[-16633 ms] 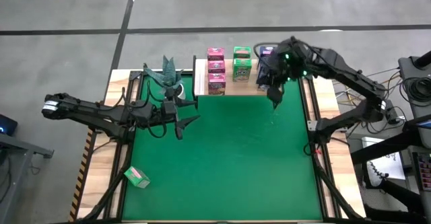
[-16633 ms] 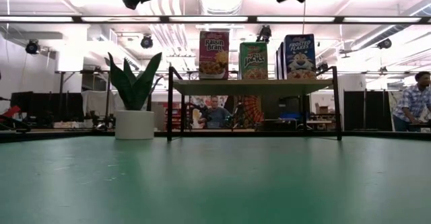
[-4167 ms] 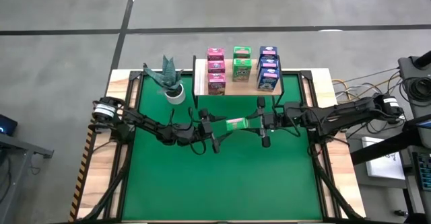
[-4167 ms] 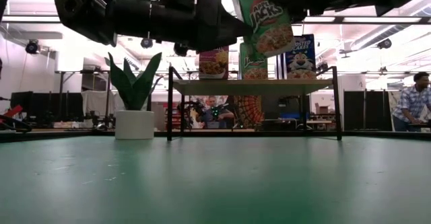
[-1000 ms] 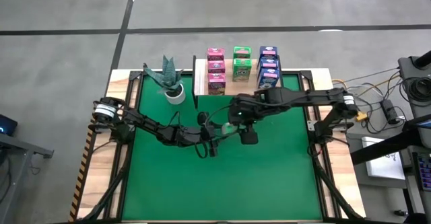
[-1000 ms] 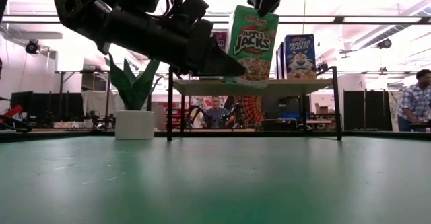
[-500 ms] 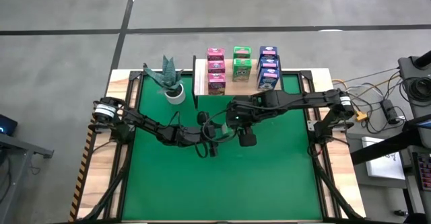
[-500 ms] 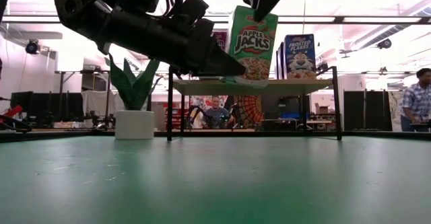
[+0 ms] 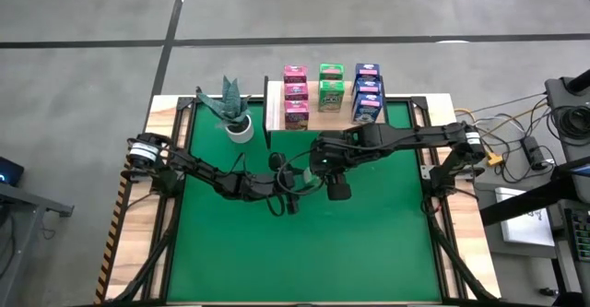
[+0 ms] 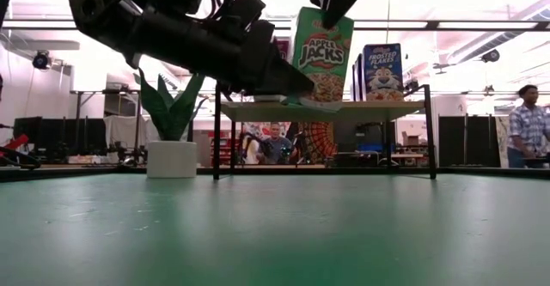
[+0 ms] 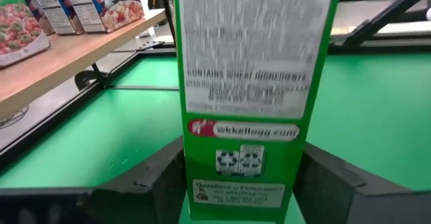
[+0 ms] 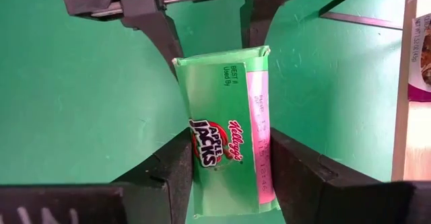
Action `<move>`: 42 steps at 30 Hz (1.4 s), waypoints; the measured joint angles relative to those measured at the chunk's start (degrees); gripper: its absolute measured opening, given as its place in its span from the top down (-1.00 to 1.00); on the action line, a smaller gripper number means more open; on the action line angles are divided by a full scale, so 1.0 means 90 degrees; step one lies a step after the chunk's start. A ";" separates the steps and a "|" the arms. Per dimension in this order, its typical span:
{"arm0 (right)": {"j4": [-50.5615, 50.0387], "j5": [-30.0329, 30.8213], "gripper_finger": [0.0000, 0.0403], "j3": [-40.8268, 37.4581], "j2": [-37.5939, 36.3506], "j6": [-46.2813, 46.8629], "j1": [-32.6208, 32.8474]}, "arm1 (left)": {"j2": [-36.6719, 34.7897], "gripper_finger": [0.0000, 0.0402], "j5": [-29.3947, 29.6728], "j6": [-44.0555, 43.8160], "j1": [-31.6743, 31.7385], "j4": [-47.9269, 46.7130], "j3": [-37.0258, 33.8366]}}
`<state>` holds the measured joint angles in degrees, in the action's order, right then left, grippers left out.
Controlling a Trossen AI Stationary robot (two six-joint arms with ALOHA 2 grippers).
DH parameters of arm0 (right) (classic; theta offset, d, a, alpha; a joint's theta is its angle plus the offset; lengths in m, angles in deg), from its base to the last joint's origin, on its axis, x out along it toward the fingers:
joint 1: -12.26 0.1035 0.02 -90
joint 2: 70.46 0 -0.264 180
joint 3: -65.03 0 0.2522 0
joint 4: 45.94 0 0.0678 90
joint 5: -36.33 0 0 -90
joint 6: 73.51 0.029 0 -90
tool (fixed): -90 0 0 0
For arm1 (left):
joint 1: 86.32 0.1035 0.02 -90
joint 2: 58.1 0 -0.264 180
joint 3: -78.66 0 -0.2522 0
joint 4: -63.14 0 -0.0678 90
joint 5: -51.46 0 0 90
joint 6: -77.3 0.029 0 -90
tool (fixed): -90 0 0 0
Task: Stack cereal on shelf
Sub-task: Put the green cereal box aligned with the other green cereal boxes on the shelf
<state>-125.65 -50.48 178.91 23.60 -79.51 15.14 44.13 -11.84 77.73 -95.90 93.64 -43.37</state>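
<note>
A green box is held upright above the mat's middle, at about six o'clock from the shelf, gripped by both grippers at once, apparently for a handover. The left gripper is closed on its lower end, the right gripper on its top, so neither side can slip.

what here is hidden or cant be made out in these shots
- High view: the held green cereal box is covered by the right gripper and the left gripper.
- Low view: the pink boxes on the shelf sit behind the left arm.
- Left wrist view: the box's upper panel print is blurred.
- Right wrist view: the box's lower end is hidden beneath its top.
</note>
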 joint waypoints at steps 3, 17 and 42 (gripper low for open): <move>-0.0002 0.0001 0.21 -0.0002 0.0000 0.0000 0.0000 | -0.0007 -0.16 0.0017 -0.0058 0.0001 0.0022 0.0002; -0.0316 0.0101 0.24 -0.0005 -0.0476 -0.0295 -0.0271 | -0.0224 -0.37 0.0074 0.0252 -0.0066 -0.0247 -0.0024; -0.0197 0.1057 0.33 0.0000 -0.0787 -0.1932 -0.2117 | -0.0264 -0.37 0.0029 0.0230 -0.0069 -0.0260 -0.0056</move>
<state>-127.42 -40.97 178.91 16.52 -96.90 -3.92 41.76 -11.58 79.80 -96.52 91.29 -43.87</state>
